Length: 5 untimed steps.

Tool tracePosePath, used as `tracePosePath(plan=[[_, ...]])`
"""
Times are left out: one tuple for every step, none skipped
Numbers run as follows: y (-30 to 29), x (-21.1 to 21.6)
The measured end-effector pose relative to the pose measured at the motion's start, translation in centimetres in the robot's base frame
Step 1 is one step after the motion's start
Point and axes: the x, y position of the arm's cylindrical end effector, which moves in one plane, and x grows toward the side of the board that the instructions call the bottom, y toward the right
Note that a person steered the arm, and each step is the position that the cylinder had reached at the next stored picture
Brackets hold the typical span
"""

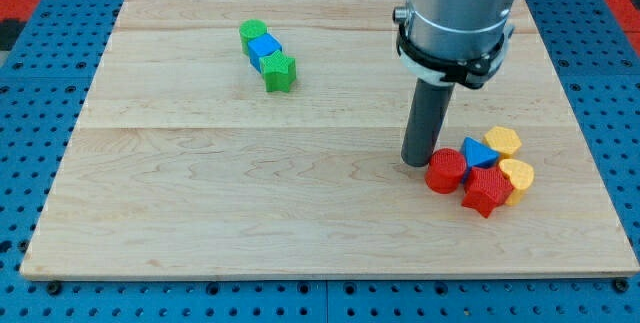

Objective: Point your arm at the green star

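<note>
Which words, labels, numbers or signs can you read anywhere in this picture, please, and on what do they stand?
None: no text, number or sign is readable in the camera view.
The wooden board, the arm's grey housing and the rod down to my tip are bare.
The blocks, such as the green star and the red cylinder beside my tip, carry no markings.

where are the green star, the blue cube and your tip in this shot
green star (280, 72), camera view, middle of its top face
blue cube (264, 49), camera view, its top face
my tip (416, 162), camera view, the rod's very end, beside the red cylinder (446, 170)
</note>
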Motion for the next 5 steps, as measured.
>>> tracePosePath(plan=[[0.0,1.6],[0.0,1.1],[-0.2,-3.2],[-3.4,-6.4],[-9.2,-7.8]])
